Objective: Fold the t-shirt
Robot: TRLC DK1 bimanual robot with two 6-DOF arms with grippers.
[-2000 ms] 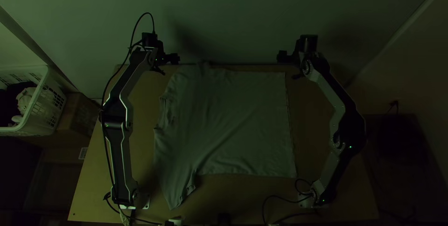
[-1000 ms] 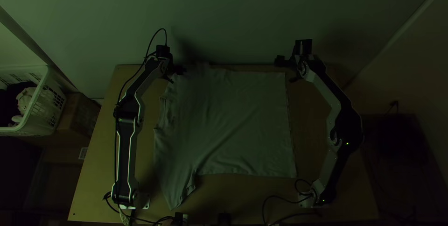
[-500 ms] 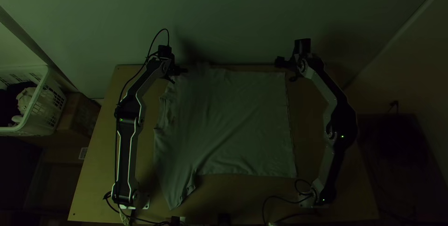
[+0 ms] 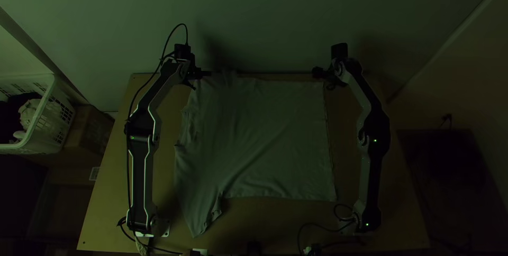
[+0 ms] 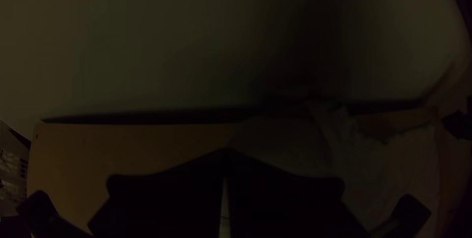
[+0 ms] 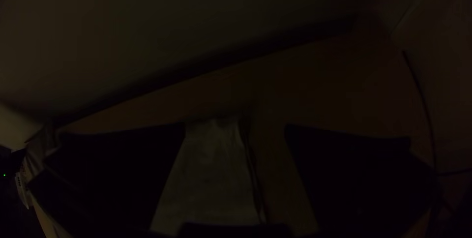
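Misgrip is looking like the main risk. Left tool (image 5: 226, 152) is sitting at the far sleeve (image 4: 225, 80), its tips pressed together with no cloth visibly pinched; if it is descending closed, it is likely only pushing the fabric into a ruck. Right tool (image 6: 236, 124) is holding its fingers spread, the far hem corner (image 6: 223, 122) appearing between them; height above the cloth: cannot tell. If it is closing too high, it is probably missing the thin layer or catching one ply. Uneven pickup would be skewing the first fold. Second hazard: cable loop (image 4: 343, 209) is lying just beside the near hem corner and could be snagging a dragged edge.

T-shirt (image 4: 270, 139) is lying spread and unfolded on the tabletop (image 4: 111, 198), collar side towards the left arm, hem towards the right. Material is appearing soft, pale, matte, probably knit; body is forming a broad rectangle, faintly creased. Near sleeve (image 4: 198, 216) is tapering obliquely; far sleeve is rumpling beside the wall (image 4: 264, 12).
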